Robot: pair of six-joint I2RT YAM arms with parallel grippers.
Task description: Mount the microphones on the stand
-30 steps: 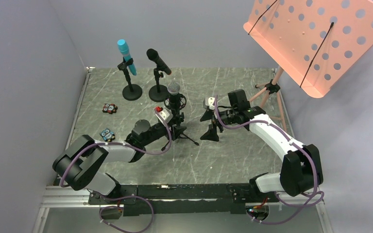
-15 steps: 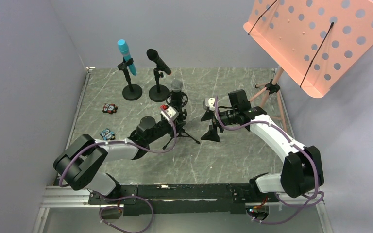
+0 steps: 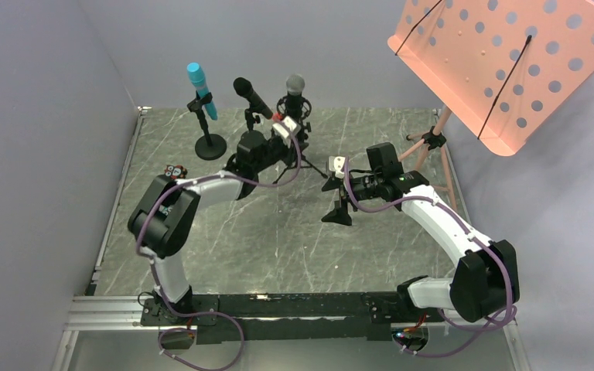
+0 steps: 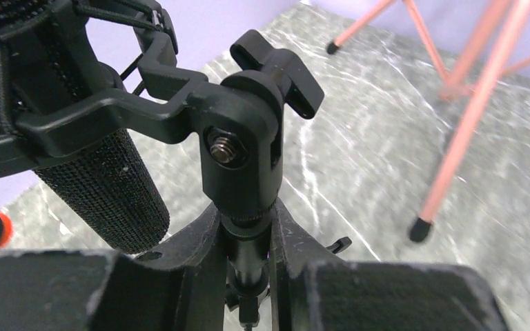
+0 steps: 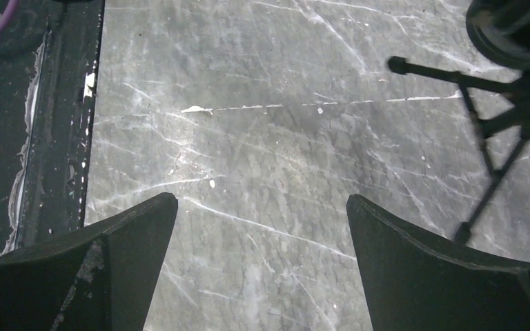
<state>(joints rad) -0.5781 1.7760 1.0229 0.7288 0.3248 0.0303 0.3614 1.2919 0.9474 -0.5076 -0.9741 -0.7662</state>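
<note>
Pinches tripod stand (image 4: 240, 162) post with left gripper (image 4: 248, 289), mesh-head mic (image 3: 295, 82) in its mount. Holds right gripper (image 5: 261, 207) spread wide, empty, above table (image 3: 278, 232).

The left arm (image 3: 201, 185) reaches out long toward the table's (image 3: 294, 255) far edge, and the left gripper (image 4: 247, 276) is clamped on the stand (image 4: 240, 165) stem. The right arm (image 3: 441, 220) bends inward over mid-table, with the right gripper (image 5: 262, 207) pointing mostly sideways, jaws spread wide.

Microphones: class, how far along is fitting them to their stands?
Done: the turquoise microphone and the black microphone sit clipped on round-based stands; the mesh-headed microphone sits cradled in the tripod stand. In hand: the left hand is shut on that stand's stem. The right hand is open, empty. Left: probably only releasing the tripod.
</note>
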